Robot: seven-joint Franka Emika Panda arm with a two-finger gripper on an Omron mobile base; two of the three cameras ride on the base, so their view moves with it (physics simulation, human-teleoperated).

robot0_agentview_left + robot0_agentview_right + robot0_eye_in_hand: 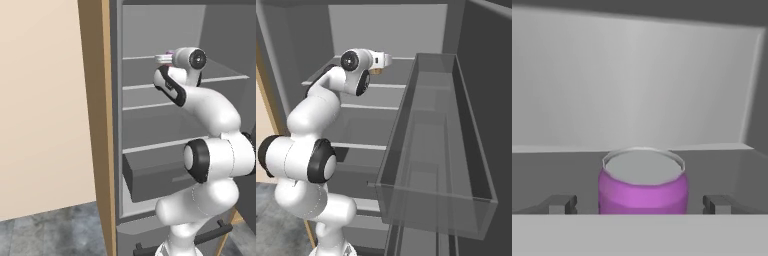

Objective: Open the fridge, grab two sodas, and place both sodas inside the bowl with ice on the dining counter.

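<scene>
A: Fridge (150,125) status?

B: Open. Grey interior, several grey shelves stacked, tan wood side panel (97,125) on its left edge in the left base view. Lower drawer (150,175) sits under the bottom shelf. Dark horizontal handle (220,232) partly visible near the bottom, behind the arm's base.

A: Door?

B: Swung out on the right. Its clear door bin (441,150) takes up most of the right base view, running from the foreground back toward the shelves.

A: Arm?

B: White arm (210,155) reaches up and into the fridge, with the hand at upper shelf level. The wrist is bent so the hand points toward the back wall.

A: Gripper?

B: Gripper (640,204) is spread wide, nothing gripped. In the hand view, the two dark fingertips (562,204) sit one on each side of the can, each with a clear gap.

A: So where's the soda?

B: Purple-pink can (643,182) stands upright on the shelf, centred between the fingers, with the grey back wall behind it. Silver top faces up. From the left base view, a sliver of pink shows just past the hand. Can't tell whether the fingertips reach alongside the can body or stop short of it.
</scene>
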